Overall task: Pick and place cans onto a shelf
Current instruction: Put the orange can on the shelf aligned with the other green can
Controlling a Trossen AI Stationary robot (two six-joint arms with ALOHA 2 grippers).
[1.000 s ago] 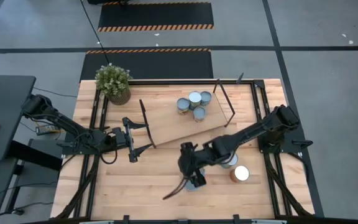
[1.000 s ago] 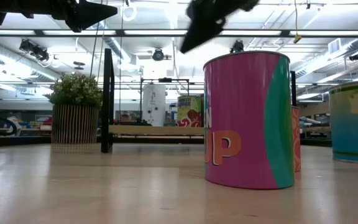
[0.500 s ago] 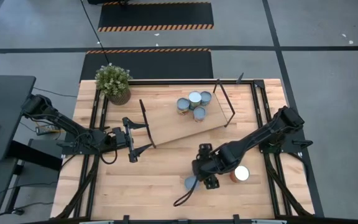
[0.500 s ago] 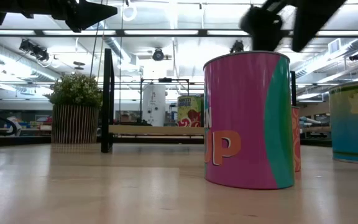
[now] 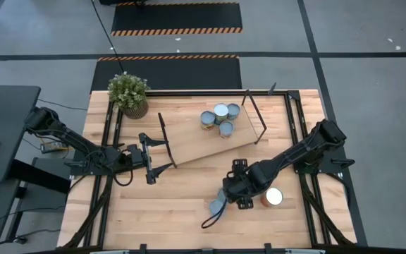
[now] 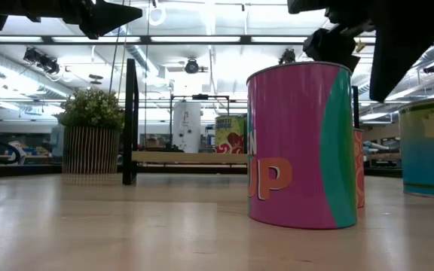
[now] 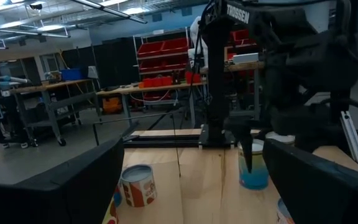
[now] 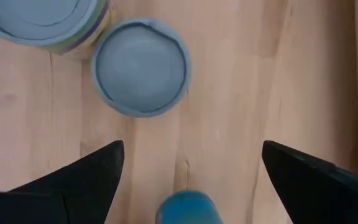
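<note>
- Now you have four cans (image 5: 218, 118) clustered on the shelf (image 5: 192, 137).
- At least three more stand on the table (image 5: 154, 204) near the right gripper (image 5: 237, 192), jaws spread, empty.
- Your left gripper (image 5: 162, 157) waits beside the shelf, jaws spread.

The setting is an industrial workshop or robotics lab. The high view shows a grey concrete floor (image 5: 372, 42) with hazard-striped mats (image 5: 176, 18) at the top centre. The left wrist view shows red storage bins (image 7: 169, 55) on shelving and workbenches (image 7: 36, 93) at the left.
</note>
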